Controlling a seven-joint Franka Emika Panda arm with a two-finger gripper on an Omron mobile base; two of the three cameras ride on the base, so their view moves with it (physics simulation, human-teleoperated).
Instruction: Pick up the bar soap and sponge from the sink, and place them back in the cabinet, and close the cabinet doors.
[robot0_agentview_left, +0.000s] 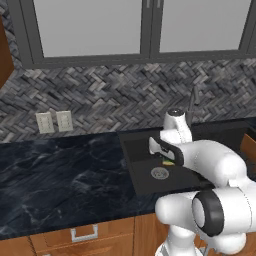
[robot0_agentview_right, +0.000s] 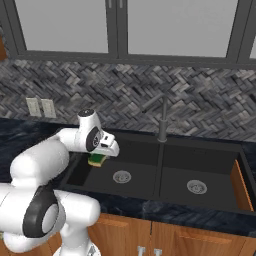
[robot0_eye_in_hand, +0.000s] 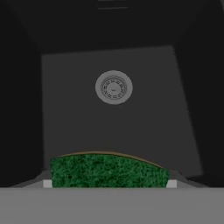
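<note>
Held up over the left basin of the matte black double sink (robot0_agentview_right: 150, 192): green-and-yellow sponge (robot0_agentview_right: 97, 160), pinched in the gripper (robot0_agentview_right: 102, 156). Round silver drain (robot0_eye_in_hand: 113, 87) at 12 o'clock. Dark basin wall (robot0_agentview_left: 55, 180) at 9 o'clock.

One sponge (robot0_agentview_right: 97, 160), green over yellow. One black sink (robot0_agentview_right: 200, 150) with two basins and two round silver drains, the left (robot0_agentview_right: 121, 176) and the right (robot0_agentview_right: 196, 186). One dark faucet (robot0_agentview_right: 162, 120). One dark marbled tabletop (robot0_agentview_left: 55, 175). Two wall outlet plates (robot0_agentview_left: 45, 122) (robot0_agentview_left: 64, 120) on the herringbone backsplash. Two full grey-framed frosted-glass doors (robot0_agentview_right: 172, 27) counted across the right base view. One drawer handle (robot0_agentview_left: 84, 233) below the tabletop.
</note>
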